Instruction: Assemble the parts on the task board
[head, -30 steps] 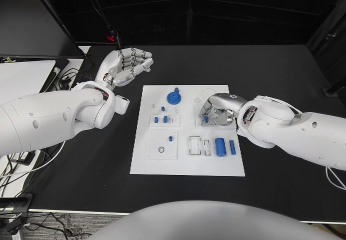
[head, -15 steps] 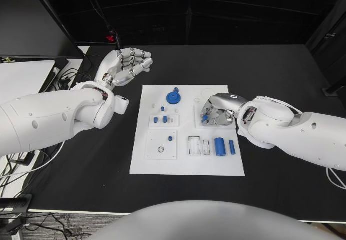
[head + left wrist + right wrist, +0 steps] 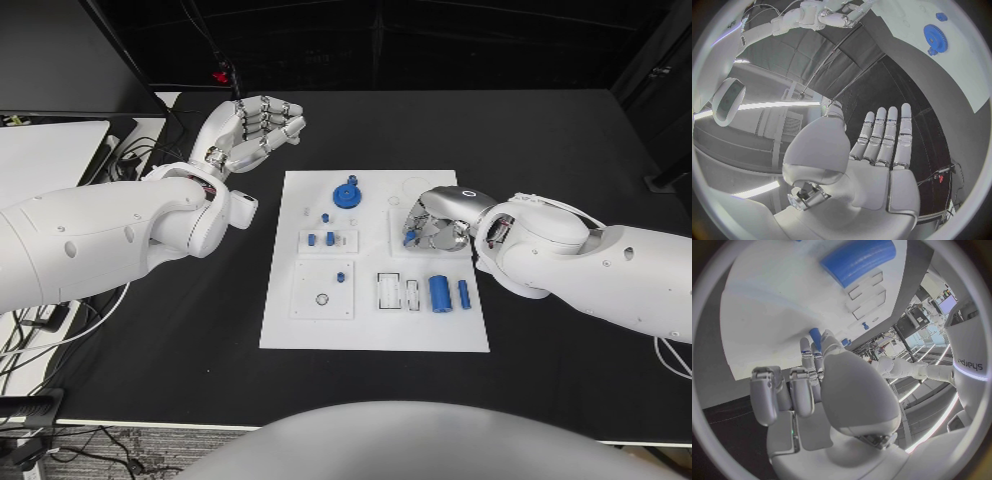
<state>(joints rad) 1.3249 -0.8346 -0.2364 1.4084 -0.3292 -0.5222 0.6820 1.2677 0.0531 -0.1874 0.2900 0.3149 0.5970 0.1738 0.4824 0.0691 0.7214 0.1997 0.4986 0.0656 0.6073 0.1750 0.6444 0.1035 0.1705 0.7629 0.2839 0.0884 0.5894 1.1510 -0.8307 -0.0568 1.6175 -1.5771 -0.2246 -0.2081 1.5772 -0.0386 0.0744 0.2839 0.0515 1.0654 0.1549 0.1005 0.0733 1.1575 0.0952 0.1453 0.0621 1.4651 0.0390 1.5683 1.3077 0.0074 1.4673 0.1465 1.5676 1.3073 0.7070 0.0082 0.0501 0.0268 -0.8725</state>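
almost nothing has moved since the earlier frames: the right hand [image 3: 436, 222] stays over the upper right part of the task board [image 3: 375, 335], and it has only turned a little while its fingers work there. the task board lies flat in the middle of the black tabletop [image 3: 577, 140]. on it, a blue gear [image 3: 348, 194] stands near the far edge, small blue pegs [image 3: 330, 238] sit in the left blocks, and two blue cylinders [image 3: 441, 293] lie side by side near the right edge, close under the right hand.

the right hand is bent down onto the board with its fingers curled together. in the right wrist view the fingertips [image 3: 806, 347] touch the white surface and a small blue part [image 3: 816, 338] shows between them, but i cannot tell if the hand really holds it.

the left hand [image 3: 254, 128] hovers over the tabletop, just beyond the far left corner of the board. its palm is up, its fingers are only a little bent and it holds nothing; the left wrist view shows the fingers [image 3: 887, 137] straight and side by side.
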